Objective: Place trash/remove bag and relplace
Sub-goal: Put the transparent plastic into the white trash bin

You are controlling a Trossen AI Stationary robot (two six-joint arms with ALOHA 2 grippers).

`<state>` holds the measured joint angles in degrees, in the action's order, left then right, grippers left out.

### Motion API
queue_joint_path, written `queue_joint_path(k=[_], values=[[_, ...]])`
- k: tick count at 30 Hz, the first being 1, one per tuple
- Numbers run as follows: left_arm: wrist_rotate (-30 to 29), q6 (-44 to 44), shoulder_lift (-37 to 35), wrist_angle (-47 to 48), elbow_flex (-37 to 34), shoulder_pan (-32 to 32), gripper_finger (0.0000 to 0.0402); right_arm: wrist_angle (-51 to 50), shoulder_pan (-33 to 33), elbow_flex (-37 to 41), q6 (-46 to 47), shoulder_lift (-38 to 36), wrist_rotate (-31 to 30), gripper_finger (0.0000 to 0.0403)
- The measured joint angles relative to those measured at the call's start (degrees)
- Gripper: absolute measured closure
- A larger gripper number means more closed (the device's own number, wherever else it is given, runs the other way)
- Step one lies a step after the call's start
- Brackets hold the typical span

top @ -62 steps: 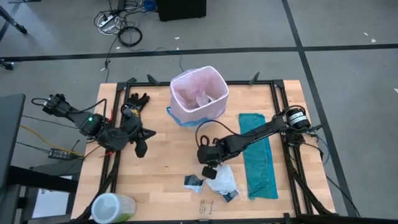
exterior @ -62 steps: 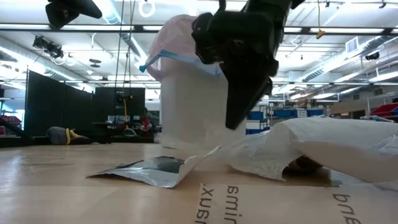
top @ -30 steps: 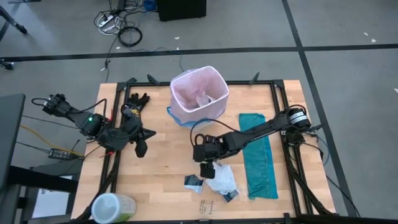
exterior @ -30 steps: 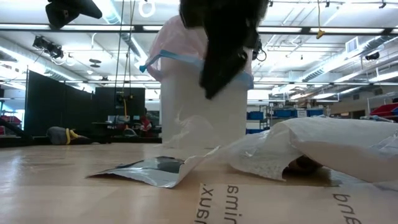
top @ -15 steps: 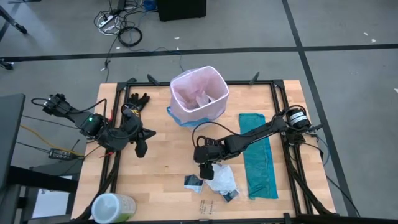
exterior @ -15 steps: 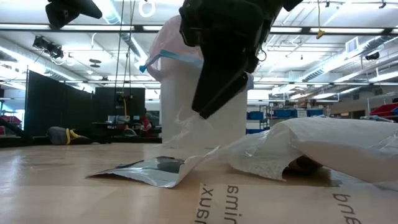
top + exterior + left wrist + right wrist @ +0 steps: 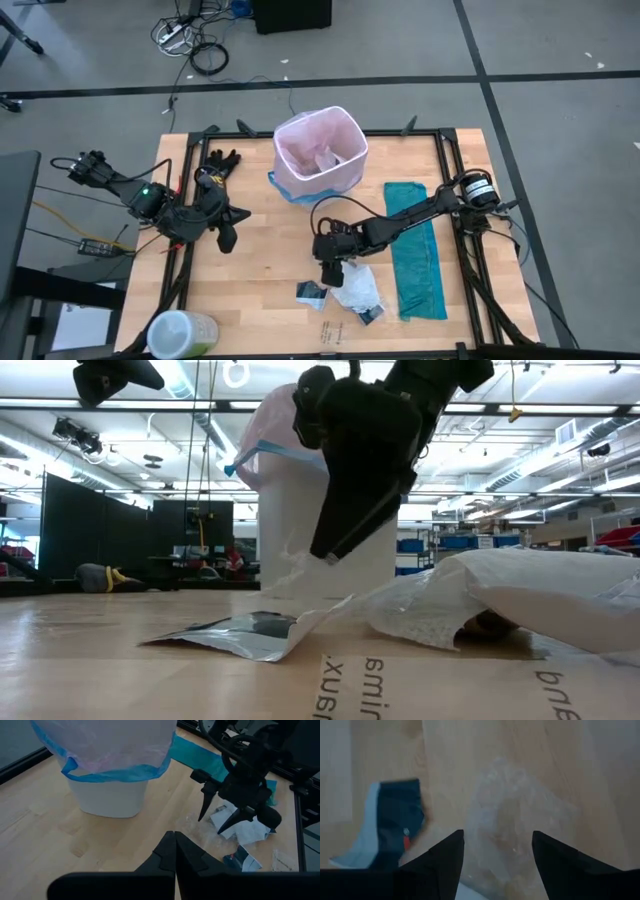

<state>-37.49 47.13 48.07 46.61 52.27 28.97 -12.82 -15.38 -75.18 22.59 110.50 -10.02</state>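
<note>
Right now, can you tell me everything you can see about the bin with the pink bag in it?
The bin stands upright near the far edge of the wooden table. It is white, with rounded corners, and looks like plastic. A thin pale pink bag lines it; the bag's top folds out over the rim, ending in a blue band. Some pale scraps already lie inside. Neither gripper touches it.

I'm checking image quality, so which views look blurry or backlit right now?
Right wrist view: soft, the clear plastic scrap and dark packet smeared. Low view: right gripper a dark silhouette against bright ceiling lights, near paper out of focus. High view: evenly lit. Left wrist view: dim.
</note>
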Motion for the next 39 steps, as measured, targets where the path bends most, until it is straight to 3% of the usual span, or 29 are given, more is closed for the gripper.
queue_joint_path(k=[9,17,21,25,29,34,39], values=[[-0.1,0.0,0.0,0.0,0.0,0.0,0.0398,0.1,0.0,0.0,-0.8,0.0,-1.8,0.0188],[0.0,0.0,0.0,-0.4,0.0,0.0,0.0398,3.1,-0.1,-0.1,-1.2,3.1,1.9,0.0188],[0.2,0.0,0.0,-0.5,0.0,0.0,0.0398,1.7,-0.3,-1.0,-1.2,4.5,1.0,0.0194],[0.3,-0.2,0.0,-0.6,0.0,-0.1,0.0398,-0.1,0.1,-1.9,-1.0,4.2,-1.0,0.025],[0.3,-0.2,0.1,-0.5,0.0,-0.1,0.0398,-2.6,0.6,-2.3,0.1,4.3,-0.8,0.0376],[0.2,-0.3,0.1,-0.5,0.0,-0.1,0.0398,-5.2,0.6,-7.1,0.7,4.3,-0.4,0.04],[0.1,-0.4,0.1,-0.5,0.0,-0.1,0.0398,-12.1,0.6,-18.9,-3.0,2.7,-0.3,0.0402]])
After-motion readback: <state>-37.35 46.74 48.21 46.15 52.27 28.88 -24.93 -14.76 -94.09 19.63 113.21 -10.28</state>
